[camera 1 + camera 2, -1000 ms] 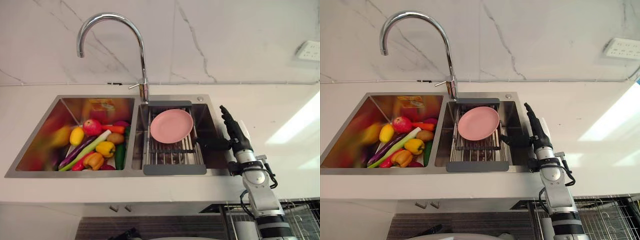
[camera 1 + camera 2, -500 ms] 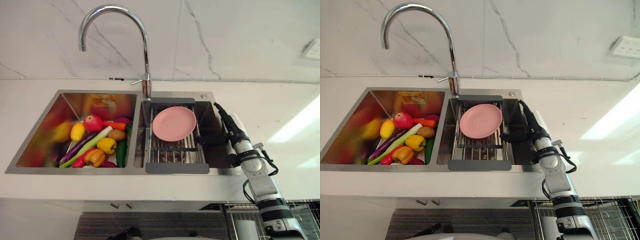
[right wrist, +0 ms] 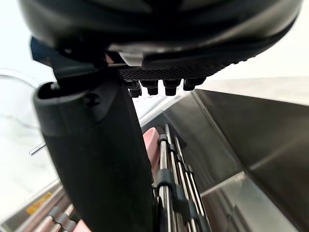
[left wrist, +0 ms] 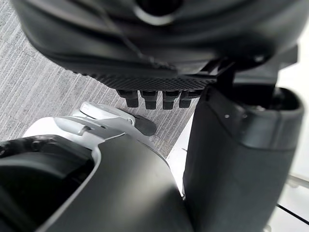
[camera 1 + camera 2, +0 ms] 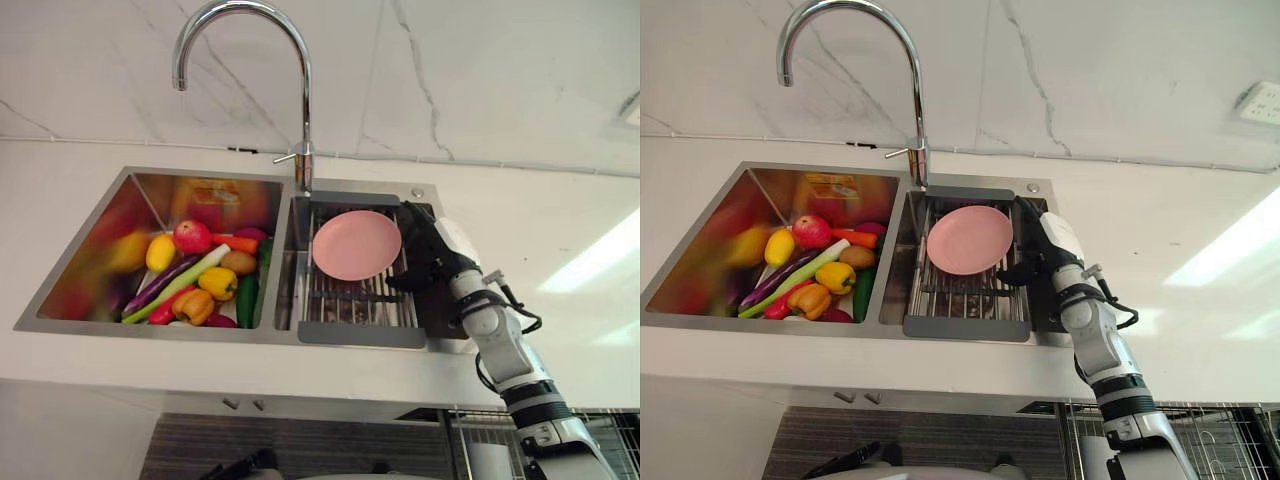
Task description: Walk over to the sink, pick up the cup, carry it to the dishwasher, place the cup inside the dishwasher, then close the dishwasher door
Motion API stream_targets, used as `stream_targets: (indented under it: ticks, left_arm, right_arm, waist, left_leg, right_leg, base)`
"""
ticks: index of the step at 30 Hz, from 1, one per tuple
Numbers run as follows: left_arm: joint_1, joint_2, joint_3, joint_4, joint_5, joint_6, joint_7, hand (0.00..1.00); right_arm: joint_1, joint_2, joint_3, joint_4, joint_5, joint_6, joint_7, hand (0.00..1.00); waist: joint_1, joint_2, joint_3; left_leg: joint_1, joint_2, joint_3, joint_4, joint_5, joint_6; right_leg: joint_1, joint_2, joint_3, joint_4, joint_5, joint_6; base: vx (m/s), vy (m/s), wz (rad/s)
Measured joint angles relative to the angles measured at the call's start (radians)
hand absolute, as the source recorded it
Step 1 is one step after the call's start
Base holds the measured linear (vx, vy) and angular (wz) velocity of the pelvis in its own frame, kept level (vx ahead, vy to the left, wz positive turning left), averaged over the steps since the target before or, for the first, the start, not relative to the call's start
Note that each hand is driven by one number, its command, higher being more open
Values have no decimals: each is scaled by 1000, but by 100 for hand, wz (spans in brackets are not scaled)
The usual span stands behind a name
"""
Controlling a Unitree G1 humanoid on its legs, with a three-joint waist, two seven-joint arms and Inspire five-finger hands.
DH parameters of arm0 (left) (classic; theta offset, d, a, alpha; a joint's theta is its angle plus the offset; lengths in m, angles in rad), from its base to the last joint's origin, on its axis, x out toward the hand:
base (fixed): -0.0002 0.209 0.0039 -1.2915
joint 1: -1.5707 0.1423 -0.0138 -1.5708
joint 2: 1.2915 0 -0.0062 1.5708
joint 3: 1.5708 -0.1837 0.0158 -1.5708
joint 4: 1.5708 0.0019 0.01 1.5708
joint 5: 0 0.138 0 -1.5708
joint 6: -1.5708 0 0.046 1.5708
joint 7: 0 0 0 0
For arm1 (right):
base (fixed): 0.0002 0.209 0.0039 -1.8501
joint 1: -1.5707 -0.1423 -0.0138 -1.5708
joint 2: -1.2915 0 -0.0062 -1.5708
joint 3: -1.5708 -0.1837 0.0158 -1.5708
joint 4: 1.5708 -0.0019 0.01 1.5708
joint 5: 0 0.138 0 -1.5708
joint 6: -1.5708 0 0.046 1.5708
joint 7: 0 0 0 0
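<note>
1. Here, the right hand hangs just right of the drying rack. It is held level, fingers pointing to the back, above the dark strip of sink between the rack and the sink's right wall.
2. The forearm rises from the lower right and bends at the wrist, so the back of the hand faces up and to the right.
3. The hand is open. In the right wrist view its fingers run in a relaxed row, the thumb stands apart toward the rack's bars, and nothing sits between them.
4. The strip under the hand is dark and hidden by it, so I cannot tell where the cup is or whether the hand touches it.
5. A pink plate lies on the rack, near the thumb but not touching it.
6. The faucet stands just behind the rack's back left corner and arches away to the left.
7. Vegetables are piled in the basin left of the rack.
8. A white counter spreads right of the rack, beyond the hand.
9. The left hand shows in its own wrist view, fingers loose and holding nothing, above grey ribbed floor.
</note>
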Motion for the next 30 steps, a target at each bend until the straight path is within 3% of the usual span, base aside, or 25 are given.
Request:
stream_targets:
  ticks: [7,19,25,30]
  left_arm:
    - [0,2,0,-5,11,4,-2,100]
    - [-1,0,-1,-20,39,4,-7,100]
    - [-3,0,-2,-21,39,3,-8,100]
    - [-9,5,-1,-27,91,-14,-23,100]
  right_arm:
    - [-20,-3,32,9,-40,17,-33,100]
    - [-91,-3,93,176,-116,21,-164,100]
    - [-102,-2,122,238,-188,17,-250,100]
    - [-111,-2,155,282,-276,9,-386,100]
  waist:
    - [9,-3,2]
    - [28,-4,3]
    - [41,-2,4]
    - [43,-2,21]
  left_leg:
    - [-2,-3,-10,-1,7,3]
    - [-19,-17,-48,-1,20,7]
    - [-26,-25,-65,-1,24,11]
    - [-28,-29,-78,-6,33,16]
  right_leg:
    - [3,-2,-10,0,3,1]
    - [14,-10,-50,-12,9,2]
    - [19,-17,-67,-12,11,5]
    - [26,-19,-79,-12,11,5]
  base:
    - [-46,-4,4]
    - [-33,-4,10]
    - [-21,-2,8]
    - [-50,-8,8]
